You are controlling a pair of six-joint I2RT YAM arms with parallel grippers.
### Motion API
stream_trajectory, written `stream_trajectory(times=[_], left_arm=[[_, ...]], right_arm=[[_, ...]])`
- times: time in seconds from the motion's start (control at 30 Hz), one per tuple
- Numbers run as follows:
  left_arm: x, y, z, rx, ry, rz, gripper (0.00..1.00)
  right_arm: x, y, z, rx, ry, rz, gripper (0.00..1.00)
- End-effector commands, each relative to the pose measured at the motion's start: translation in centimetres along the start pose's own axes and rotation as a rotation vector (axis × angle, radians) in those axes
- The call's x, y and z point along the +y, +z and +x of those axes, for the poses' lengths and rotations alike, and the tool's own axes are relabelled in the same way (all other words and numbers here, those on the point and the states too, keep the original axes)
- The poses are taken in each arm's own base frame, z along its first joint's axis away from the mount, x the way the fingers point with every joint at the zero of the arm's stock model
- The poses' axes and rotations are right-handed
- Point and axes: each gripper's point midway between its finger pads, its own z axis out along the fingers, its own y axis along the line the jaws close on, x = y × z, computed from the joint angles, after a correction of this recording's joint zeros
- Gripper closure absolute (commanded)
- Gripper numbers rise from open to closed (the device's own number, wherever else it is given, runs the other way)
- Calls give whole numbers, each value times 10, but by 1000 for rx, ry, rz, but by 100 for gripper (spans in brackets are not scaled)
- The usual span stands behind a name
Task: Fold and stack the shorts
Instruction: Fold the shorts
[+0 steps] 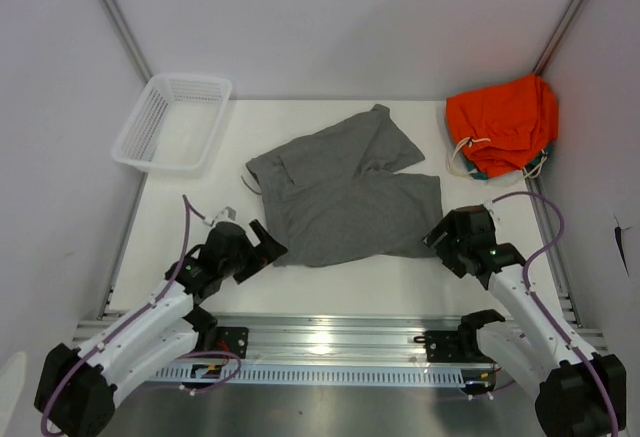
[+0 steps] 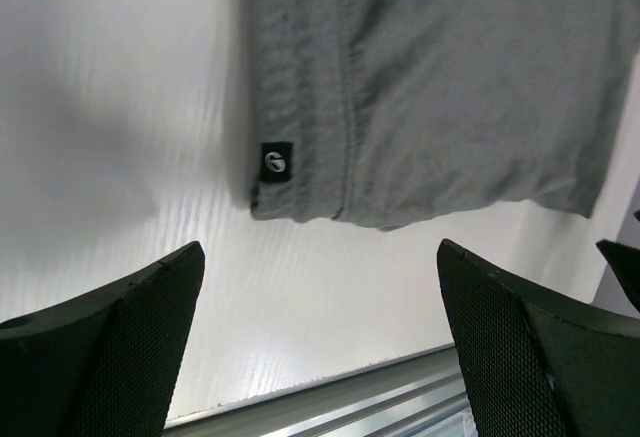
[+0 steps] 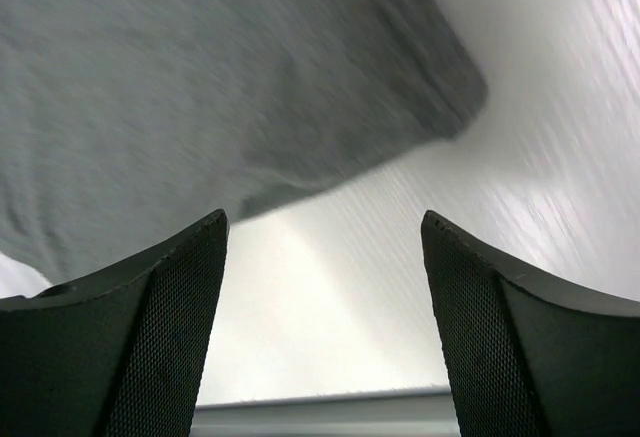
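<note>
**Both grippers poised at the near hem, nothing held yet**

Far left, a white basket [image 1: 172,122] is seen at the back corner of the table [image 1: 330,277], with nothing visible inside it. Next across, the left gripper [image 1: 262,242] is found low over the table just at the near-left corner of the shorts [image 1: 345,192], its jaws spread wide and nothing between them. Through the left wrist camera that corner is shown just ahead of the fingers [image 2: 120,337], with a small dark tag [image 2: 275,161] sewn at the hem and a stitched seam running beside it.

In the middle, the shorts are laid out flat on the table, grey, waistband along the left side, one leg angled toward the back, the other stretched to the right. A few soft ripples are visible across the fabric.

To the right, the right gripper [image 1: 440,239] is held by the near-right corner of the leg, jaws apart and empty; the rounded cloth edge is shown just ahead of it in the right wrist view. Far right, an orange garment [image 1: 503,122] with a white cord is bunched in the back corner, well apart from the shorts.

The cloth is judged light, limp and prone to sagging, so it would best be pinched at the two near hem corners, where the doubled stitching should give a firmer bite.
</note>
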Motion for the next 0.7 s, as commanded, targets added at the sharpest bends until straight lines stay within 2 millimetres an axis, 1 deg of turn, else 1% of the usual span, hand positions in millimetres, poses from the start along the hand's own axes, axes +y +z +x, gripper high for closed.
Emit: stream_trajectory(times=[0.0,0.07,0.13,0.17,0.2,0.23,0.27,0.33,0.4,0.43,0.53,0.67], left_arm=[[5,17,15,47,-103,-35,2],[9,23,22,64,-150,-53,3],[12,27,32,70,-159,-61,4],[11,27,33,57,-194,-65,5],[7,26,38,54,-182,-50,5],[9,27,34,20,-189,-63,7],[9,27,35,11,-218,-69,7],[7,29,37,12,-225,-70,8],[8,31,38,9,-236,-82,11],[7,33,38,10,-239,-91,11],[8,37,36,-5,-253,-109,12],[16,44,37,-15,-281,-144,15]], right_arm=[[-15,2,14,17,103,77,21],[-19,1,20,29,124,93,22],[-23,0,22,19,141,115,23],[-27,-1,24,15,146,122,23],[-29,0,22,-3,161,128,23],[-30,2,22,-13,171,129,24],[-31,4,22,-18,178,128,25],[-37,9,25,-15,193,153,27],[-39,17,24,-26,205,169,29],[-35,21,21,-42,212,151,30],[-34,32,13,-73,231,152,31],[-40,44,8,-69,260,182,32]])
